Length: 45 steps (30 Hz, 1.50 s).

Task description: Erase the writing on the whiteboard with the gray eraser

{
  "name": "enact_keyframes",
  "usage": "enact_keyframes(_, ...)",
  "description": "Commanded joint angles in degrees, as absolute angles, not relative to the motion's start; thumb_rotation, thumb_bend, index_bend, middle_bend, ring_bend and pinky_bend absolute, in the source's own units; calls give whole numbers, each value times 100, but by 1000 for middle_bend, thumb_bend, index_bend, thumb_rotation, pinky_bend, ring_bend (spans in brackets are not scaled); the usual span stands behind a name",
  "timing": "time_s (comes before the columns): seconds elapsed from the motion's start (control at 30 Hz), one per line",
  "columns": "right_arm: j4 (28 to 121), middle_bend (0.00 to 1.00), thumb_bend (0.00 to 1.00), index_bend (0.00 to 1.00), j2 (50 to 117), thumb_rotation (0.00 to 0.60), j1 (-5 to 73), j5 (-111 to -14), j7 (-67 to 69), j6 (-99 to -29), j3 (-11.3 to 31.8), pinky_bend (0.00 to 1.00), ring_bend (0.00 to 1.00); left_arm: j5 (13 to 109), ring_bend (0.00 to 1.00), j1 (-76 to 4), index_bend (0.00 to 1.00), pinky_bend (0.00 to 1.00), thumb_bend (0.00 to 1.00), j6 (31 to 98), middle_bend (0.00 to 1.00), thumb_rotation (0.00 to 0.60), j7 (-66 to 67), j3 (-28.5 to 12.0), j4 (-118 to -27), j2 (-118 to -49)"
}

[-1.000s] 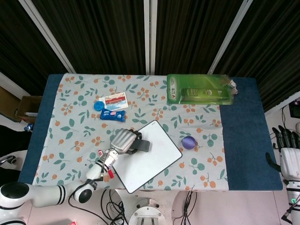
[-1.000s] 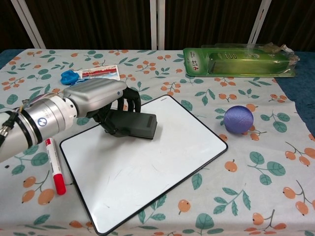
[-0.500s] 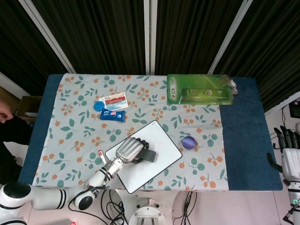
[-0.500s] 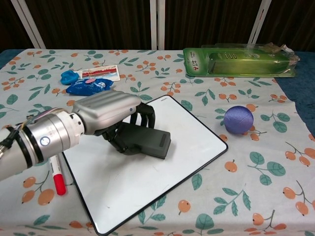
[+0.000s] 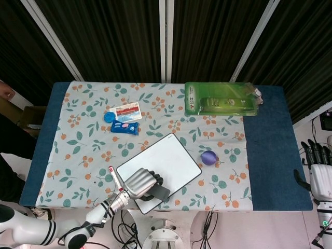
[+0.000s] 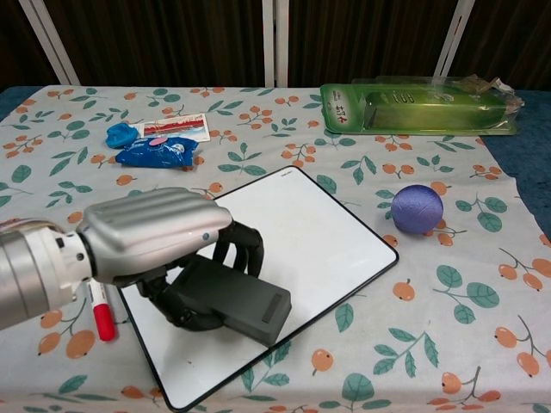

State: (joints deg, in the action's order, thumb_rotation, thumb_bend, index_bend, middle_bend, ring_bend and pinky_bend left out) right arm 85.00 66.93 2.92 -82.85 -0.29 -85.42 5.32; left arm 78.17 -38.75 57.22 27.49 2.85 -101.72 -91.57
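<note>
Now, in the head view, the left hand (image 5: 139, 182) grips the gray eraser (image 5: 158, 193) at the lower edge of the whiteboard (image 5: 161, 170), below centre of the frame. A second ago it was pressing at the board's upper left edge, so the stroke has travelled across the board towards the robot. The right hand (image 5: 317, 165) hangs at the far right edge off the table, fingers apart and holding nothing.

In the chest view, the left hand (image 6: 151, 237) fills the lower left, fingers curled around the gray eraser (image 6: 234, 301), which lies on the whiteboard (image 6: 318, 241). The uncovered surface reads white, with no marks I can make out; the erasing looks nearly done.
</note>
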Motion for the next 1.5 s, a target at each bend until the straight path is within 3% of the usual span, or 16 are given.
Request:
enact_keyframes(0.03, 8512, 0, 273, 0, 6689, 600, 289, -8288, -39, -8555, 536, 0, 0, 8001, 553, -3776, 657, 598, 324, 6048, 669, 600, 2666, 159, -10371, -8898)
enact_keyframes(0.17, 8567, 0, 273, 0, 6653, 600, 280, -8298, -59, -8582, 541, 0, 0, 8022, 553, -3556, 657, 599, 327, 6691, 669, 600, 2285, -254, -10149, -8590)
enact_keyframes(0.33, 8606, 0, 274, 0, 6617, 600, 271, -8313, -68, -8620, 549, 0, 0, 7557, 553, -3232, 656, 600, 331, 7074, 669, 600, 1593, -615, -9108, -8440)
enact_keyframes(0.63, 8641, 0, 273, 0, 6615, 600, 275, -8346, -100, -8656, 556, 0, 0, 6982, 550, -2764, 649, 601, 330, 6644, 664, 600, 581, -451, -7402, -8568)
enact_keyframes(0.93, 8760, 0, 273, 0, 6590, 600, 261, -8384, -222, -8706, 543, 0, 0, 7101, 543, -2638, 626, 598, 311, 6410, 647, 600, -38, -422, -6708, -8834)
enact_keyframes(1.03, 8786, 0, 273, 0, 6581, 600, 249, -8383, -241, -8723, 540, 0, 0, 7214, 523, -2631, 566, 588, 302, 6383, 595, 600, -180, -409, -6611, -8887)
enact_keyframes(1.13, 8806, 0, 273, 0, 6572, 600, 239, -8381, -254, -8744, 545, 0, 0, 7347, 461, -2629, 410, 557, 246, 6350, 480, 600, -351, -381, -6558, -8902)
enact_keyframes(1.2, 8815, 0, 273, 0, 6566, 600, 237, -8382, -254, -8750, 547, 0, 0, 7412, 360, -2632, 245, 475, 171, 6265, 348, 600, -484, -349, -6548, -8874)
enact_keyframes(1.3, 8825, 0, 274, 0, 6554, 600, 240, -8387, -263, -8738, 541, 0, 0, 7402, 199, -2641, 98, 315, 88, 6128, 190, 600, -442, -330, -6548, -8827)
enact_keyframes(1.5, 8852, 0, 274, 0, 6530, 600, 230, -8408, -254, -8777, 548, 0, 0, 7556, 111, -2508, 66, 244, 24, 6570, 114, 600, -509, -439, -6584, -8848)
